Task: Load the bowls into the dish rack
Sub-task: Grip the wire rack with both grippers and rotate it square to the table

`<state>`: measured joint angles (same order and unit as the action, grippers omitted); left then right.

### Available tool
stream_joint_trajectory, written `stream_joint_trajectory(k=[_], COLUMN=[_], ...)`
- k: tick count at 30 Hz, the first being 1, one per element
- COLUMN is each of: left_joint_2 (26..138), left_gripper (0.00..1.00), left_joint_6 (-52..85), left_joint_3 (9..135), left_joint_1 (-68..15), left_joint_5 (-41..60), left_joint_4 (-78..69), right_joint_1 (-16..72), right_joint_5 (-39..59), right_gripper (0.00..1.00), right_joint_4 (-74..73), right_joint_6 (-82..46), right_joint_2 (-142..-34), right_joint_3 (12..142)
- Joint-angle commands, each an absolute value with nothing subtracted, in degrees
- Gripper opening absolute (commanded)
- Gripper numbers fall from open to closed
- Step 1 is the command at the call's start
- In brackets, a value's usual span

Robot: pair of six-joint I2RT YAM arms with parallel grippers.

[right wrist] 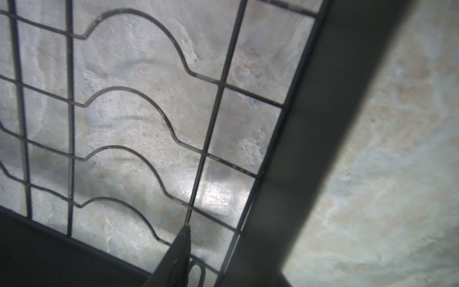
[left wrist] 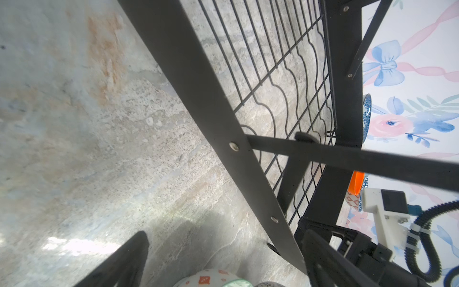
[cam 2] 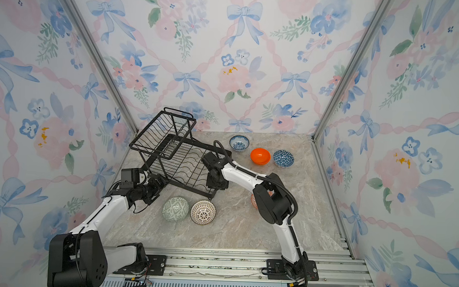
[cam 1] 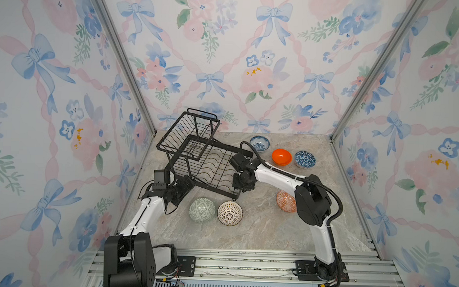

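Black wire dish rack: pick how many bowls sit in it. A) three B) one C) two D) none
D: the black wire dish rack shows only bare wire on both tiers; bowls like the plain glossy orange bowl lie on the marble tabletop.

Marble table (cam 1: 259, 237) bears rack (cam 1: 216, 191), rear left. Bowls: floral (cam 1: 259, 143), orange (cam 1: 281, 157), geometric (cam 1: 304, 159) rear right; green (cam 1: 202, 209), lattice (cam 1: 230, 213) front; patterned (cam 1: 285, 201) right.

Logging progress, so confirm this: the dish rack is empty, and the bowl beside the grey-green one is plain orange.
Not quite. Both top views show that the bowl beside the grey-green bowl is the white lattice bowl; the plain orange bowl sits farther back. The dish rack is indeed empty.
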<state>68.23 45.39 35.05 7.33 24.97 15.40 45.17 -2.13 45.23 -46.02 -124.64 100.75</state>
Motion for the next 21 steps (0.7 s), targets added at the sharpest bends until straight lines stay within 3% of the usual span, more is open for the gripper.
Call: stream_joint_trajectory(k=[1, 8, 21], left_joint_2=[68.2, 68.5, 68.1], left_gripper=[0.98, 0.98, 0.98], left_joint_6=[43.9, 43.4, 42.4], left_joint_3=[34.2, 33.8, 32.8], left_joint_1=[7.6, 7.6, 7.6], left_joint_5=[26.7, 27.0, 27.3], left_joint_4=[16.4, 16.4, 16.4], right_joint_1=[45.1, 43.3, 37.7], right_joint_5=[-4.2, -7.5, -8.1], right_gripper=[0.34, 0.19, 0.16], right_joint_4=[47.8, 52.5, 59.1], right_joint_6=[-44.7, -40.3, -31.8], right_joint_2=[-127.1, -132.6, -143.3], right_joint_3=[105.4, 114.4, 134.1])
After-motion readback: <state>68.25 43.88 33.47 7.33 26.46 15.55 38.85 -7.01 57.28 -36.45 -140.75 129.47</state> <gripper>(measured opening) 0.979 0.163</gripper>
